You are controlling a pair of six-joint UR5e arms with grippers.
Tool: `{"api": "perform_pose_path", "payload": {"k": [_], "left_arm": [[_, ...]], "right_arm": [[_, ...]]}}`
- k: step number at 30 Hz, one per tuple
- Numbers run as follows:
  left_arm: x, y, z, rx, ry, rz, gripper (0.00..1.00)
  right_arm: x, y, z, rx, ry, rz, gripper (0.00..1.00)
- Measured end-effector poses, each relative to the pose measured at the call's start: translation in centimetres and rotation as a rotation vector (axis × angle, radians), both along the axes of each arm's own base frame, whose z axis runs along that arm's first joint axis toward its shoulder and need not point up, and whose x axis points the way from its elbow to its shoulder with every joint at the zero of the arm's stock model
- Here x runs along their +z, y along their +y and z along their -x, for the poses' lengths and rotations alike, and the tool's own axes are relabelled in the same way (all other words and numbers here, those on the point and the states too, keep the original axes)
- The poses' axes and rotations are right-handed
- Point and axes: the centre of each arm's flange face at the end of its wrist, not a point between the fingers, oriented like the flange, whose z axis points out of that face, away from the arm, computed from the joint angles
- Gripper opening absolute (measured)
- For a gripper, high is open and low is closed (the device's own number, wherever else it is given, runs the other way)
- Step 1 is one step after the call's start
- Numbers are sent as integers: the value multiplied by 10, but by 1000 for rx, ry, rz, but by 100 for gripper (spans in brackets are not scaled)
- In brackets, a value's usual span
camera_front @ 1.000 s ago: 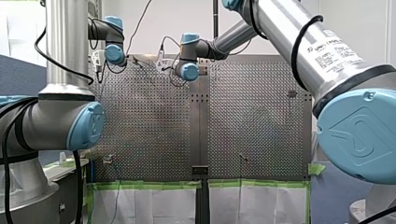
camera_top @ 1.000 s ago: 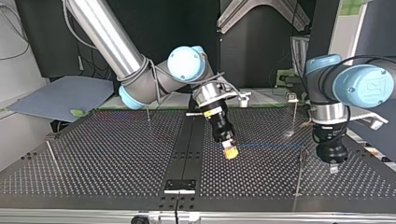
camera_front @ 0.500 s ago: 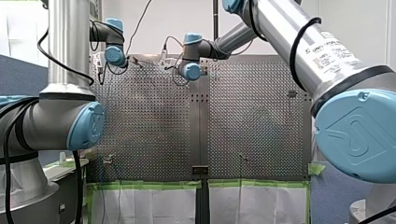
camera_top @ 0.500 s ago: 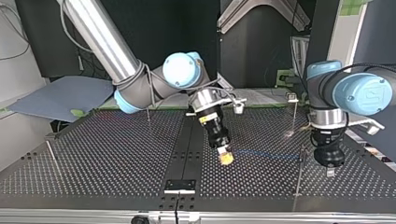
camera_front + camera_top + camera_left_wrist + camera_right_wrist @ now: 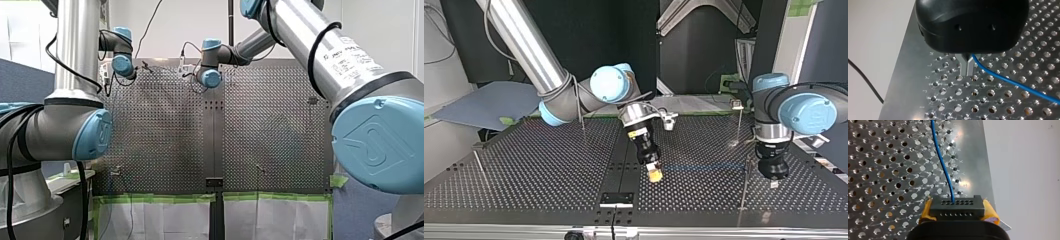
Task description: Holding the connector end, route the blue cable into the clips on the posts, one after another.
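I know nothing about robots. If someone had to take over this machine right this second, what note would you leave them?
Right gripper: shut on the connector, between its yellow pads.
Left gripper: metal fingers together, apparently pinching the blue cable, which leaves beside them.
The cable runs low over the perforated table between the two grippers, near the closest post.
Done: connector end held, cable stretched out.
Left: routing into the clips; whether any holds it yet is too small to tell.
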Motion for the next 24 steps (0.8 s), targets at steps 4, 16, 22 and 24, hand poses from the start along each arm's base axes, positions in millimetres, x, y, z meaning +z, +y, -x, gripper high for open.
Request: {"api": "perform_pose_path", "payload": {"k": [4,16,22,24], "left_arm": [[1,3,-1,-1,-10,10,0],[6,5,-7,-36,-72,63,0],[6,5,-9,-47,-88,86,0],[2,4,-12,-54,-82,89,0]], "right_arm": [[3,-2,0,3,-3,5,0],[6,-10,4,-2,-6,12,0],[8,-17,3,-2,-11,19,0],[6,-19,1,-1,-10,18,0]]}}
